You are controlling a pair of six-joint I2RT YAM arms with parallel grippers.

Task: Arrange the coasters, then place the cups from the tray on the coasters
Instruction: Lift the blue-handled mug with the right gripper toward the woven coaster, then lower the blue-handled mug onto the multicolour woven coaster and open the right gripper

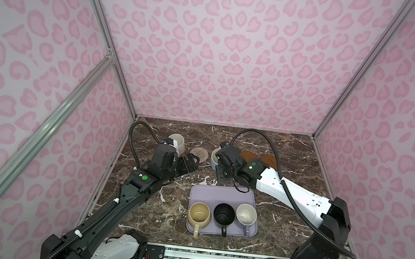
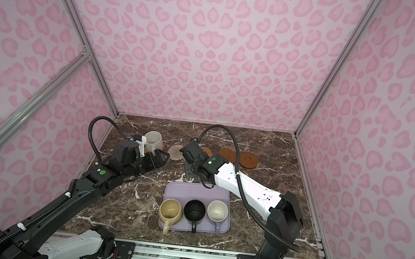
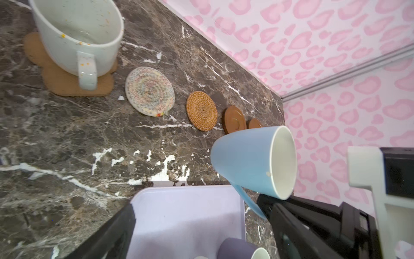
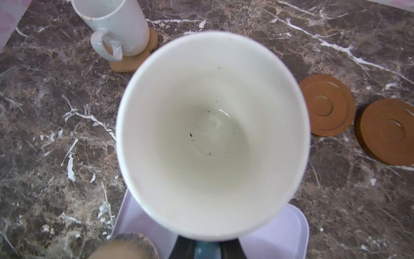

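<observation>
While my right gripper (image 4: pixel 207 247) is clamped tight on the handle of the light blue mug (image 3: pixel 251 161), that mug hangs beyond the tray (image 3: pixel 179 219), seemingly clear of the worktop (image 3: pixel 67 145). It blocks my right wrist view of both woven mats. My left gripper (image 1: pixel 187 162) stands wide apart and empty, just beside the white mug (image 3: pixel 76 35), which sits on the flower-shaped coaster (image 3: pixel 62 83).

Free in the row are the whitish woven coaster (image 3: pixel 149 91), the rattan coaster (image 3: pixel 202 110), one wooden disc (image 4: pixel 326 105) and a second wooden disc (image 4: pixel 387 132). I judge a woven mat is the target, but I cannot tell which.

To do this well I should hold the mug level and centre its base from a top view. Then I should lower gently and let go only once it rests flat. The cream-yellow mug (image 1: pixel 199 214), black mug (image 1: pixel 224 214) and lavender mug (image 1: pixel 246 215) wait on the tray.
</observation>
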